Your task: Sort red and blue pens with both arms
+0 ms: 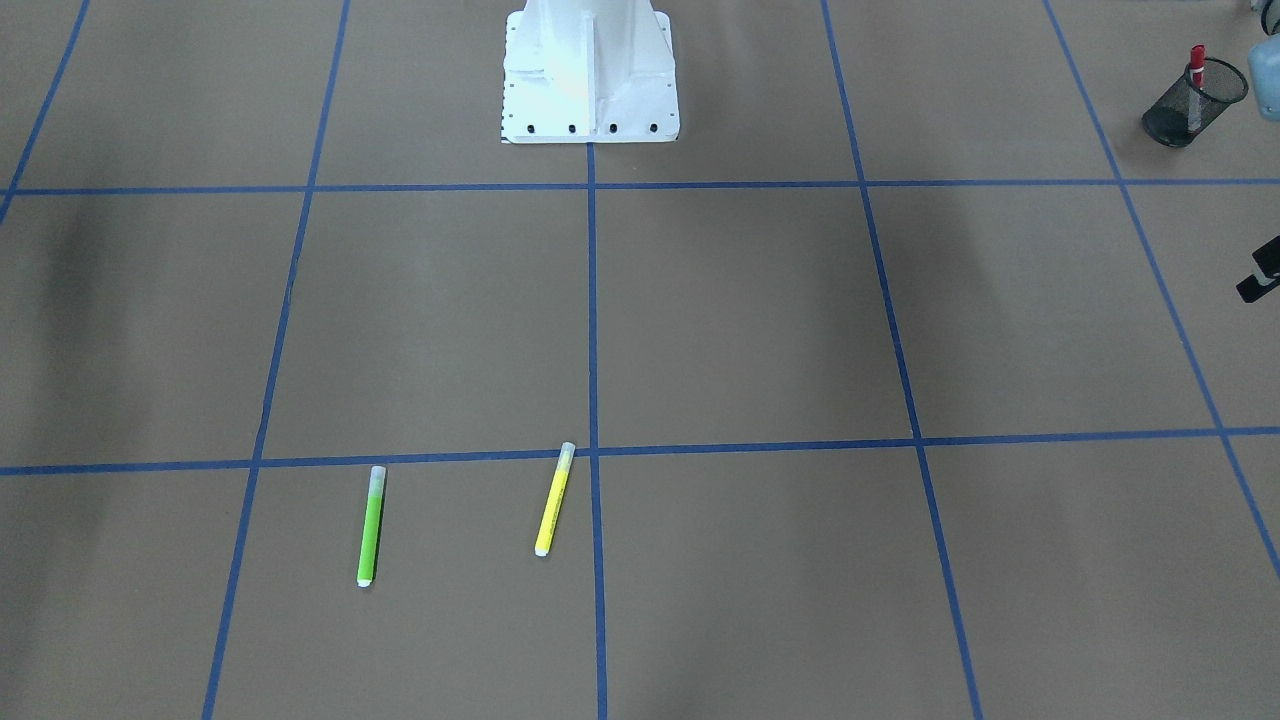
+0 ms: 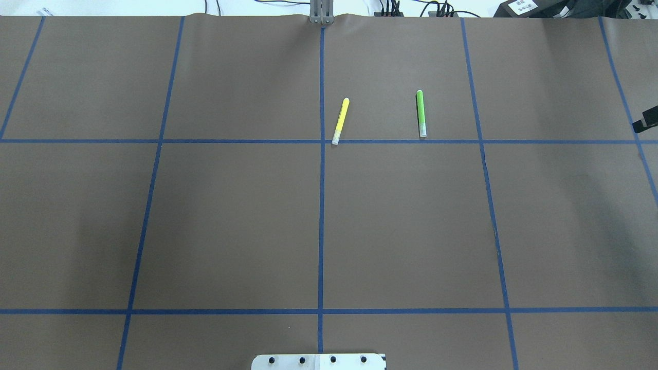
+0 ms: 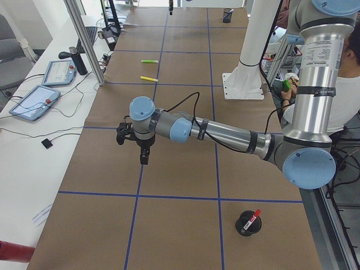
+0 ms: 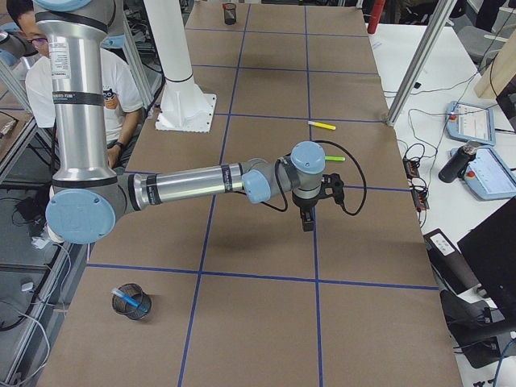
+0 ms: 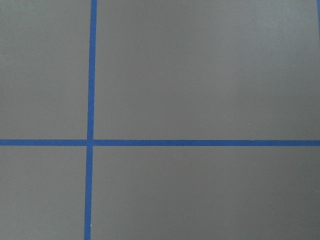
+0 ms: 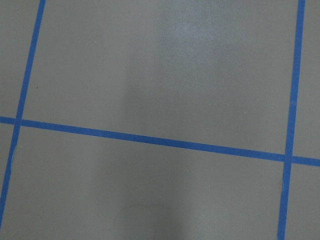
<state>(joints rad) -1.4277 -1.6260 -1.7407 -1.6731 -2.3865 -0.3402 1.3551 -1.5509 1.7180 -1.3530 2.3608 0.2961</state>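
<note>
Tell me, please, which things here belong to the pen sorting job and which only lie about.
Belong to the job:
red pen, in a mesh cup
blue pen, in the other mesh cup

Only lying about:
green pen
yellow pen

No legible text, label on left arm too small, box sticker blurred

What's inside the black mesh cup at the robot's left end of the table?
A red-capped white marker leans in the mesh cup, cap above the rim. The dark mesh hides the bottom, so nothing else can be confirmed.
</note>
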